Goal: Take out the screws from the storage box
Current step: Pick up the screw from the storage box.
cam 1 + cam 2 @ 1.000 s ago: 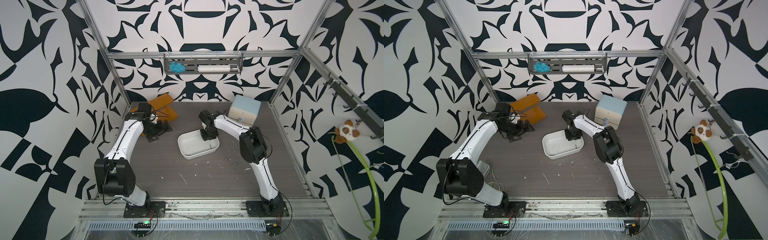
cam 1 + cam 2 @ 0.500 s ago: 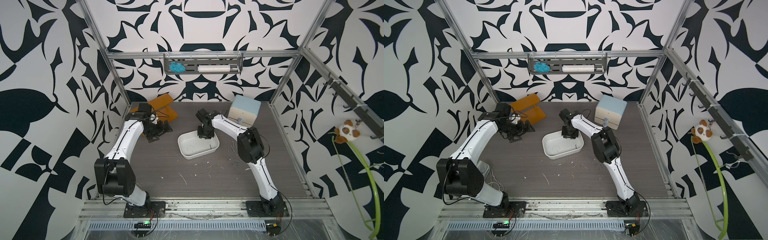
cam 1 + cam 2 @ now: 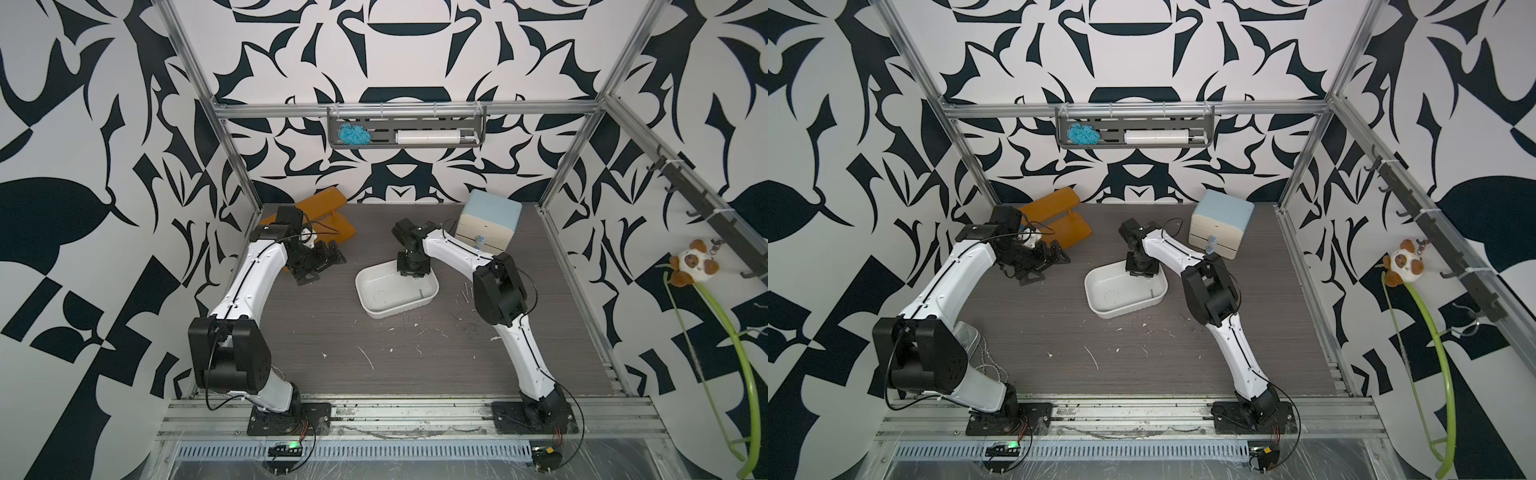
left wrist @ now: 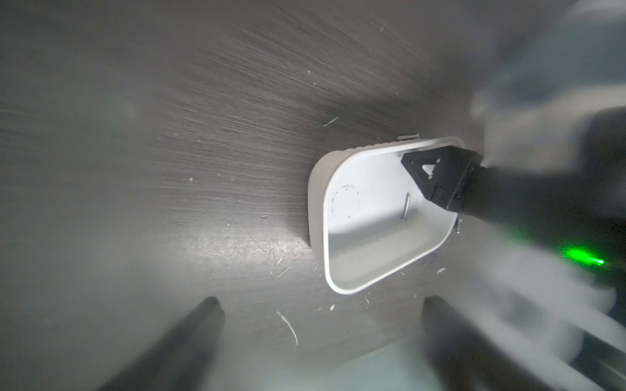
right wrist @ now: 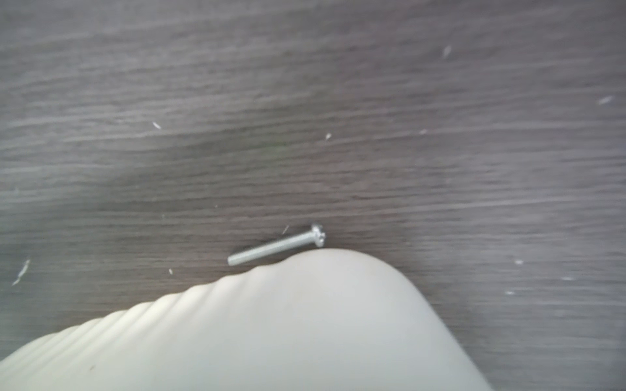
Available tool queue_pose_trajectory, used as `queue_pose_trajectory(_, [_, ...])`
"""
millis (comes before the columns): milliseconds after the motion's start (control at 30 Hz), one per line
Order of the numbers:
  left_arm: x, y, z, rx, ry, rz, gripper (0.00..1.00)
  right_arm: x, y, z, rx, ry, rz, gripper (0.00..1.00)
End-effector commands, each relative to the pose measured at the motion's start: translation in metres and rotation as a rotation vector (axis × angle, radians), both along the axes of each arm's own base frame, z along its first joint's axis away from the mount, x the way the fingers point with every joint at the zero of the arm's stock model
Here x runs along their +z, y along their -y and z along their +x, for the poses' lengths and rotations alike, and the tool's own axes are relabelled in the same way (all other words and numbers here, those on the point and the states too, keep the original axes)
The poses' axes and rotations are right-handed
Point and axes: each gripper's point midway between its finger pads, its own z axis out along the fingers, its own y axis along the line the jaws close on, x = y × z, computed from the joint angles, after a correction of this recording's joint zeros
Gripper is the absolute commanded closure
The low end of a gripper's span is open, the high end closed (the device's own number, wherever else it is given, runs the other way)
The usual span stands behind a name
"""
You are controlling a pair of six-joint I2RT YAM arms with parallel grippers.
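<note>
Well left of the storage box [image 3: 390, 312], left gripper [image 3: 324, 264] hangs spread; right gripper [image 3: 411, 272] dips over the box's far rim, can't tell if spread or pinching, one screw [image 4: 406, 206] inside just beside it, other screws [image 3: 466, 291] on the table [image 3: 332, 332] to its right: looks mid-pick, next straddle, pinch, lift.

Legible text: none, no readable label, brand, number or sign on storage box [image 3: 390, 311], drawer cabinet [image 3: 484, 235], orange shelf [image 3: 322, 203], wall rack [image 3: 440, 121].
</note>
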Motion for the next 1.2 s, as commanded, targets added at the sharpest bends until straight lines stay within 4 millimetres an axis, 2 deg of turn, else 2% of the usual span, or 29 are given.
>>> queue_pose_trajectory(0, [0.003, 0.002, -0.005, -0.010, 0.008, -0.015, 0.01, 0.051, 0.000, 0.013, 0.023, 0.108, 0.008, 0.68])
queue_pose_trajectory(233, [0.003, 0.001, -0.005, -0.009, 0.008, -0.011, 0.01, 0.048, 0.001, 0.015, 0.042, 0.094, -0.021, 0.69])
queue_pose_trajectory(633, [0.002, 0.001, -0.005, -0.009, 0.007, -0.008, 0.01, 0.021, 0.031, 0.001, 0.118, -0.001, -0.160, 0.69])
queue_pose_trajectory(900, [0.002, 0.001, -0.006, -0.010, 0.005, -0.009, 0.01, -0.010, 0.037, -0.015, 0.144, -0.084, -0.176, 0.70])
queue_pose_trajectory(1167, [0.001, 0.001, -0.006, -0.010, 0.001, -0.011, 0.01, -0.019, 0.032, -0.015, 0.167, -0.091, -0.152, 0.73])
